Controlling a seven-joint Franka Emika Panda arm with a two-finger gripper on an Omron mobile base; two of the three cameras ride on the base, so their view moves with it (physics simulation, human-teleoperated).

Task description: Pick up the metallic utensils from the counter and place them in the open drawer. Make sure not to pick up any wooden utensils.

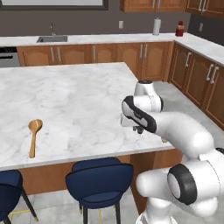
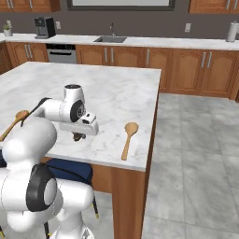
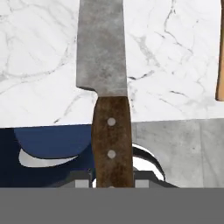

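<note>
My gripper (image 3: 112, 183) is shut on the dark brown riveted handle of the knife (image 3: 105, 61). Its silver blade points away from the hand, over the white marble counter (image 3: 175, 52). In the base views the gripper (image 1: 139, 129) (image 2: 78, 136) hangs just above the counter (image 1: 78, 100) (image 2: 116, 98) near its front edge, and the dark handle shows under the hand. One wooden spoon (image 1: 33, 135) (image 2: 14, 122) lies to the left and another wooden spoon (image 2: 128, 137) (image 3: 220, 65) to the right. The drawer is out of view.
Blue stools (image 1: 99, 179) (image 2: 70, 170) (image 3: 52, 144) stand under the counter's front edge. Brown wall cabinets (image 1: 131, 54) and a sink (image 2: 111, 39) line the back wall. Grey floor (image 2: 196, 154) lies open to the right of the counter.
</note>
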